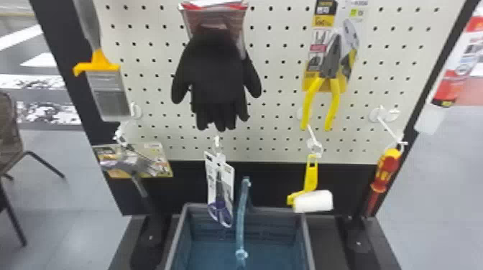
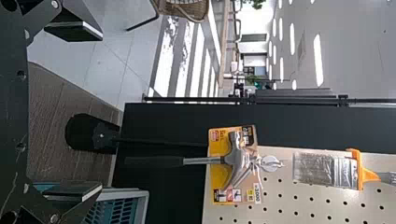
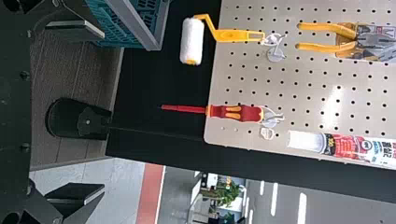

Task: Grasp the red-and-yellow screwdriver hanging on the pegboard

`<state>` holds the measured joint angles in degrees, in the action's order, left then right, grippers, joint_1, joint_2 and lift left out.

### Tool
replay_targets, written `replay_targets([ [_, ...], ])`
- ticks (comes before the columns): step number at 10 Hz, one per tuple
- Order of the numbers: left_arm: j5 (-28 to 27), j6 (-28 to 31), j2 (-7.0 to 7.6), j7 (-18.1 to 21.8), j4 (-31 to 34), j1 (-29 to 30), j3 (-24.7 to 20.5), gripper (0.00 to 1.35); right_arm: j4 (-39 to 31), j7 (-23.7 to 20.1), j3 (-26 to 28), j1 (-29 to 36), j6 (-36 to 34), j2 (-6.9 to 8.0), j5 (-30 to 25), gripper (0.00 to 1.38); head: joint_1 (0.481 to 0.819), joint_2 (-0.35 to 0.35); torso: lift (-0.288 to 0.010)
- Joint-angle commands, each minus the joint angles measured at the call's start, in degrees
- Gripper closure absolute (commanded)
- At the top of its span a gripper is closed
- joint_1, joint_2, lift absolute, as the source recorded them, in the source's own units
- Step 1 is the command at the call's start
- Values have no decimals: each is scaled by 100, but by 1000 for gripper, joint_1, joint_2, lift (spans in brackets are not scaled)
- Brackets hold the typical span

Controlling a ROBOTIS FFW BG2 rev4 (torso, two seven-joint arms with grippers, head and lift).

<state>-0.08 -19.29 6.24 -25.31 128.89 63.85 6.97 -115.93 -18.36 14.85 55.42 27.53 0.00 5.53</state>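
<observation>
One red-and-yellow screwdriver (image 1: 384, 172) hangs tip down from a white hook by the lower right corner of the pegboard (image 1: 280, 125), close to the black frame (image 1: 436, 75). Both pincers stand wide open with nothing between their fingers: the left pincer (image 2: 101, 112) in the left wrist view, the right pincer (image 3: 103, 112) in the right wrist view.

Counting the rest, I get one paint brush (image 1: 109, 95), one hammer (image 1: 131, 163) on its card, one pair of black gloves (image 1: 217, 75), one pair of scissors (image 1: 219, 212), one pair of pliers (image 1: 334, 68), one paint roller (image 1: 312, 201) and one red-and-white can (image 1: 452, 79) (that one out near the right edge). The roller is the screwdriver's nearest neighbour on the inner side, and a fair gap separates them (handy elbow room). On the outer side, past the frame, lies open floor (image 1: 442, 215). Below, one grey-rimmed crate (image 1: 176, 244) sits between two black feet, its rim well apart from the screwdriver.
</observation>
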Motion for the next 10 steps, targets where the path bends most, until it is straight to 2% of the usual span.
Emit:
replay_targets([
  [1,0,4,-9,0,0,5,-3,173,-2,0,0,-63,-46,5,27,150,549,0,-100],
  [5,0,21,0,0,0,5,-3,173,-30,-9,0,-395,-213,5,132,148,549,0,-100],
  [10,0,39,-9,8,0,5,-3,173,-44,-308,0,-974,-661,5,255,150,549,0,-100],
])
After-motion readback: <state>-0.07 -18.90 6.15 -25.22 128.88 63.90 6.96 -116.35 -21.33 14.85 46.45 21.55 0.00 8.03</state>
